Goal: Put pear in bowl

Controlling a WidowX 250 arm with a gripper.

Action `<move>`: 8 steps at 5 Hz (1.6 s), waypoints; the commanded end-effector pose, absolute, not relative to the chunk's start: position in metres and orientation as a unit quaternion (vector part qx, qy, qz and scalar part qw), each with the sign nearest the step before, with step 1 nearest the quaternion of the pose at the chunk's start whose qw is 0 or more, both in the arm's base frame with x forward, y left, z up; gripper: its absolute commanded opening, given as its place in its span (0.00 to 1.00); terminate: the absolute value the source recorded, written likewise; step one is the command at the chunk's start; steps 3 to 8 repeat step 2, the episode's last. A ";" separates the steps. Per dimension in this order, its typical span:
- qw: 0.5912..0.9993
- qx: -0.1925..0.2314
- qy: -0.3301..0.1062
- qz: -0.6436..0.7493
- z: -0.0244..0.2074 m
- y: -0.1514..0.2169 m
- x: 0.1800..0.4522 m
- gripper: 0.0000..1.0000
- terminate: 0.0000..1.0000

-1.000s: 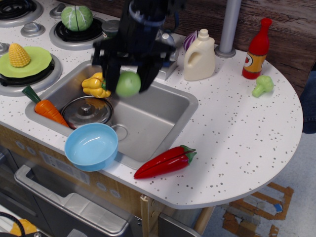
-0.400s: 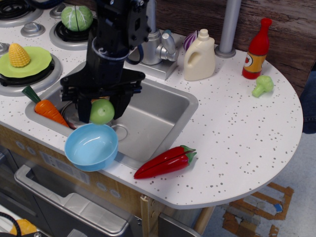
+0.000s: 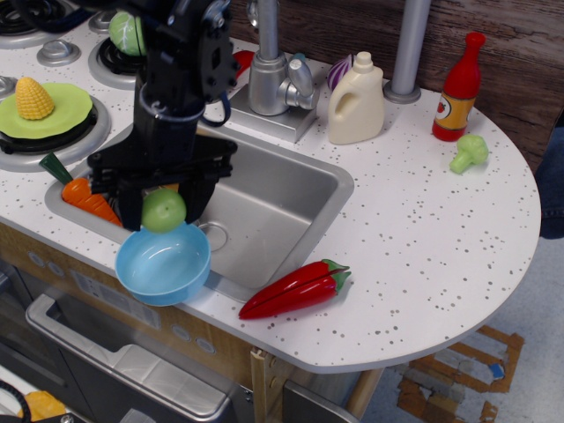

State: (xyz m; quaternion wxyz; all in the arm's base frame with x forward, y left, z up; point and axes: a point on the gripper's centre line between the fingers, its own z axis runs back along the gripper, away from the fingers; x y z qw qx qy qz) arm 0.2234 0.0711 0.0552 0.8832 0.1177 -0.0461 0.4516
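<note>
The pear [image 3: 164,210] is a small smooth light-green fruit held between the black fingers of my gripper [image 3: 162,208]. The gripper is shut on it and holds it just above the far rim of the light-blue bowl [image 3: 162,266]. The bowl stands on the front edge of the sink [image 3: 291,198] and holds nothing. The black arm rises from the gripper toward the top of the view and hides the pot lid and the yellow pepper behind it.
An orange carrot [image 3: 86,197] lies left of the gripper. A red pepper [image 3: 295,287] lies right of the bowl. The faucet [image 3: 273,75], a cream jug [image 3: 356,100], a red bottle [image 3: 458,88], broccoli [image 3: 469,153], corn [image 3: 35,98] and a cabbage [image 3: 126,33] stand around.
My gripper has carried the pear from over the sink's back left toward the front left, lower, until it hangs over the bowl's far rim.
</note>
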 end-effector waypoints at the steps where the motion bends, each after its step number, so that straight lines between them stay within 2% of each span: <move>1: 0.888 0.113 -0.059 0.442 0.056 0.076 0.226 1.00 0.00; 2: 0.888 0.113 -0.059 0.442 0.056 0.076 0.226 1.00 1.00; 8: 0.888 0.113 -0.059 0.442 0.056 0.076 0.226 1.00 1.00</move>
